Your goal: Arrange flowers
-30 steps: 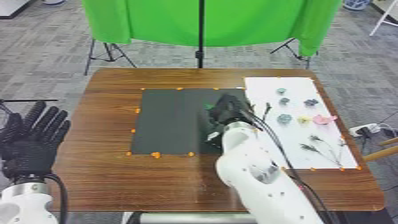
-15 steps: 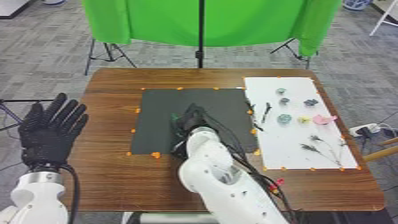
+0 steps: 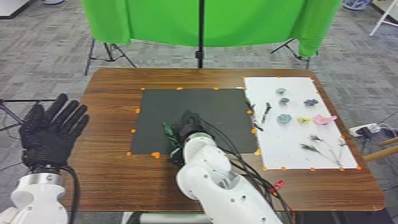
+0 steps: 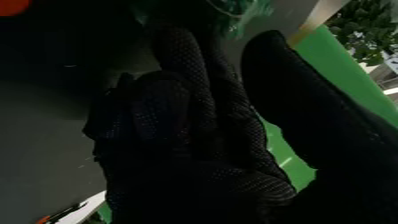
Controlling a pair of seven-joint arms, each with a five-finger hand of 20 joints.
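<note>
My right hand (image 3: 190, 125) is over the lower middle of the black sheet (image 3: 164, 102), and I can't tell if it is pinching anything. A leafy green piece (image 3: 169, 132) is right by it, over the left part of the black sheet, and it looks shiny in the right wrist view. My left hand (image 3: 49, 137) is well to the left of the black sheet, flat and spread wide, with bumpy black cloth.

Just right of the black sheet is a smooth white sheet (image 3: 277, 135). On it are round, crinkly blue-gray blooms (image 3: 284, 118), a small yellow flower (image 3: 304, 120), a frilly pink flower (image 3: 325, 119) and thin, feathery sprigs (image 3: 311, 148). Skinny dark twigs (image 3: 266, 113) lie near the black sheet's right edge. A little red thing (image 3: 278, 185) is below and right of the black sheet, on the brown wood table (image 3: 102, 182). Orange bits (image 3: 155, 155) dot the black sheet's edges.
</note>
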